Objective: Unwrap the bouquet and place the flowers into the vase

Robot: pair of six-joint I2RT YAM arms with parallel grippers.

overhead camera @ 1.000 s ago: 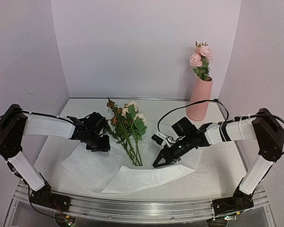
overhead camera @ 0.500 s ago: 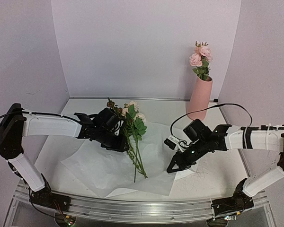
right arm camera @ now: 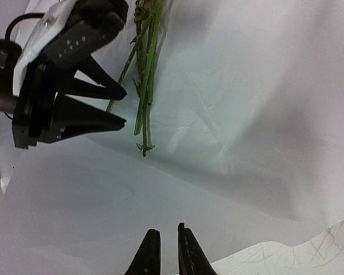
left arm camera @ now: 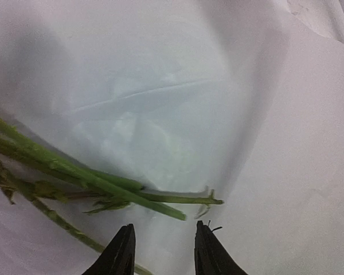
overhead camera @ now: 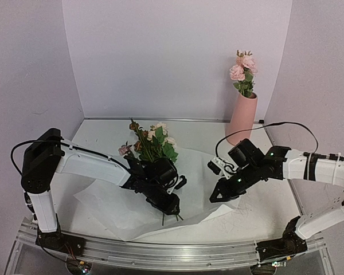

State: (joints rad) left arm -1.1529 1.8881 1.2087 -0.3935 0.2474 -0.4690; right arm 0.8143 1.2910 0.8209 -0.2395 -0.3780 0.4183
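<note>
Your left gripper [left arm camera: 163, 229] has swung to the stem ends of the cream-and-pink artificial roses [overhead camera: 159, 148] lying on crumpled white wrapping paper [overhead camera: 100, 201], its fingers apart and empty, while your right gripper [right arm camera: 165, 232], fingers nearly together with any pinch impossible to tell, has drawn back, so the stems look ready to grasp, well apart from the tall matte pink vase [overhead camera: 241, 120].

flowers [overhead camera: 152, 146] lie on paper sheet [overhead camera: 109, 203] mid-surface [overhead camera: 103, 134]. vase [overhead camera: 241, 120] back right, two roses [overhead camera: 242, 69] in it. left end effector [overhead camera: 171, 206] at stem ends, right end effector [overhead camera: 217, 197] right of them.
</note>
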